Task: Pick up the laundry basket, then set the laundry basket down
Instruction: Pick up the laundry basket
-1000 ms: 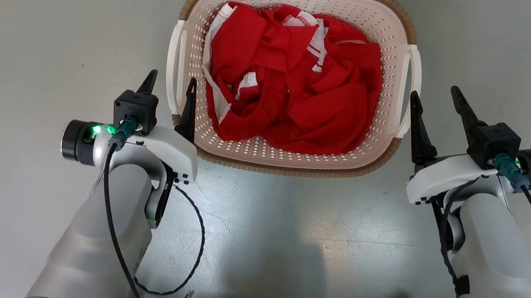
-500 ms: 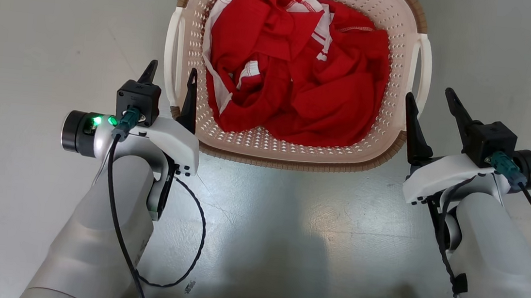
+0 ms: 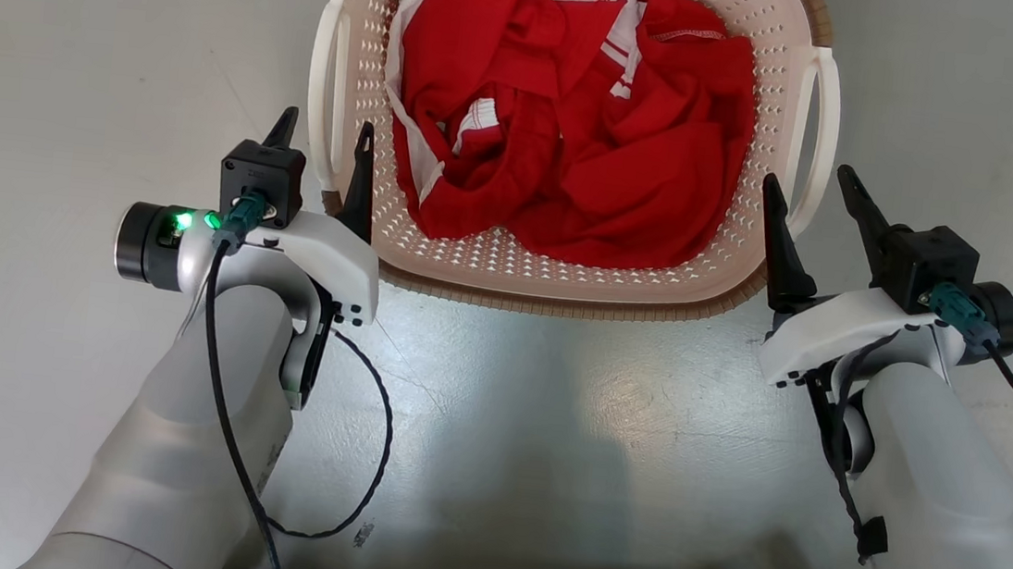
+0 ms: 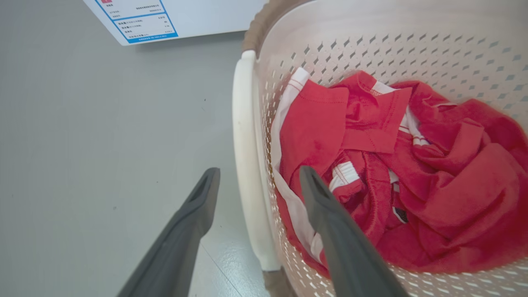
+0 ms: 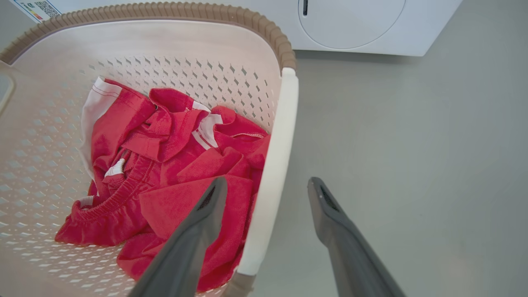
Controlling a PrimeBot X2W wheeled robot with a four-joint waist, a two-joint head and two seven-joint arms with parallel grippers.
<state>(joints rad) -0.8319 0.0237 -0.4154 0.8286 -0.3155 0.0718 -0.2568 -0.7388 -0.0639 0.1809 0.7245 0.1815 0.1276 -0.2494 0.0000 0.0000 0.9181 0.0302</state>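
Item: laundry basket (image 3: 560, 306), cream perforated plastic with a brown woven-look rim, standing on the grey floor (image 3: 549, 419) directly ahead of the robot, with a white washer (image 5: 350, 24) beyond it. Contents: crumpled red garments with white trim (image 3: 569, 114). Left claw (image 3: 325, 123): released, fingers spread astride the left loop handle (image 3: 327, 72), one finger outside the basket and one inside above the perforated wall; no contact apparent. Right claw (image 3: 807, 176): released, astride the right loop handle (image 3: 822, 120) in the same manner. Step in hand, by judgement: closing on both handles ahead of the lift. Handling notes: both claws should clench together and at matching points along the handle bars, so the basket rises level. Each inner finger sits close to the red cloth and may pinch it against the handle. The handles look smooth, so a firm squeeze before any upward pull seems wise.
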